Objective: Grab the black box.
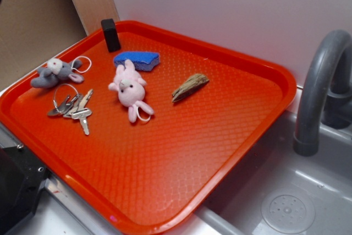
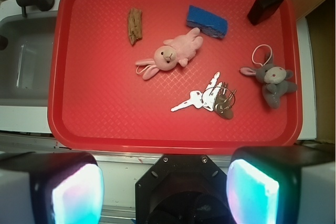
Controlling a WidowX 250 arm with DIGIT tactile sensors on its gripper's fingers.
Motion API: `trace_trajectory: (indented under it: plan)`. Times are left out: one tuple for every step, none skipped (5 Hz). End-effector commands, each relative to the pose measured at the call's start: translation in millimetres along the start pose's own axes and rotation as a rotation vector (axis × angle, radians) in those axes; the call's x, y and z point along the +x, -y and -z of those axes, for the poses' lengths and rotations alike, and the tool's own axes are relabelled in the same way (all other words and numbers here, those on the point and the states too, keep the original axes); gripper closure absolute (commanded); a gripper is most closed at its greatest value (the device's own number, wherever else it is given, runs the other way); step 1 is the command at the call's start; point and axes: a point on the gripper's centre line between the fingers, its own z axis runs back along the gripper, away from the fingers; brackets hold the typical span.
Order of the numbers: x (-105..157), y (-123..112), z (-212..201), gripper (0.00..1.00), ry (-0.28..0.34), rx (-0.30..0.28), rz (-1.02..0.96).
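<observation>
My gripper (image 2: 165, 187) shows only in the wrist view: its two fingers (image 2: 52, 187) fill the lower corners, spread wide apart with nothing between them, hanging off the near edge of the red tray (image 2: 79, 129).

In the exterior view I cannot pick the gripper out; only a dark piece of equipment (image 1: 16, 185) sits at the lower left corner. The black box (image 1: 110, 34) stands upright in the far left corner of the tray, close to the rim. Just in front of it lies the blue sponge (image 1: 137, 60), near but not touching. A pink plush bunny (image 1: 130, 91) lies toward the middle, a grey plush mouse (image 1: 56, 73) by the left rim, and a bunch of keys (image 1: 74, 107) between the two, nearer the front. A brown piece of wood (image 1: 190, 87) lies to the right of the bunny. A grey faucet (image 1: 319, 92) rises over the sink (image 1: 286, 207) on the right.

In the wrist view the black box (image 2: 265, 7) is in the top right corner of the tray, well apart from my fingers. The sponge lies to its left, the bunny below that, the keys lower still, the mouse at the right rim, the wood farther left.
</observation>
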Motion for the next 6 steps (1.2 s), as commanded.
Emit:
trace_trajectory:
  plan:
    - [0, 0, 0, 0.00, 0.000, 0.000, 0.000]
    - [27, -5, 0, 0.00, 0.031, -0.006, -0.097]
    - [54, -17, 2, 0.00, 0.065, -0.001, -0.191]
    - [80, -34, 7, 0.00, 0.102, 0.029, -0.279]
    - [104, -58, 13, 0.00, 0.160, 0.080, -0.386]
    - [125, -90, 25, 0.00, 0.234, 0.122, -0.528]
